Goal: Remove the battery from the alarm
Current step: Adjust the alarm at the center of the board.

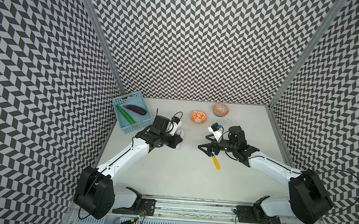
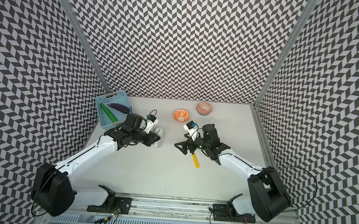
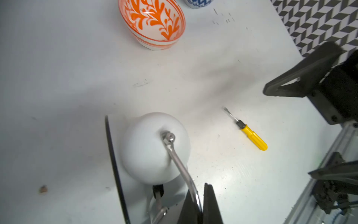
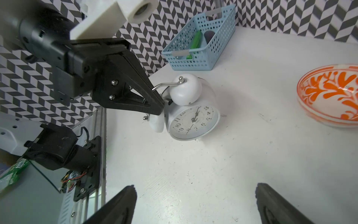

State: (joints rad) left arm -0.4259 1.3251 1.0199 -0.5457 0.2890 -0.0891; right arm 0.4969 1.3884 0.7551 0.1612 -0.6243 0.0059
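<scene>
The alarm (image 4: 193,120) is a white twin-bell clock on the table, its dial facing my right wrist camera. My left gripper (image 3: 200,195) is shut on the alarm's thin metal handle (image 3: 180,164), next to one white bell (image 3: 153,151). The right wrist view shows those black fingers (image 4: 155,105) pinched over the handle between the bells. In both top views the left gripper (image 1: 176,141) covers most of the alarm (image 2: 158,132). My right gripper (image 1: 203,142) hangs open over bare table to the clock's right, nothing between its fingers (image 4: 127,197). The battery is hidden.
A yellow-handled screwdriver (image 1: 215,162) lies just in front of the right gripper. Two orange-patterned bowls (image 1: 198,117) (image 1: 220,109) stand at the back. A blue basket (image 1: 137,127) with a green and a purple vegetable sits at the back left, close behind the left arm.
</scene>
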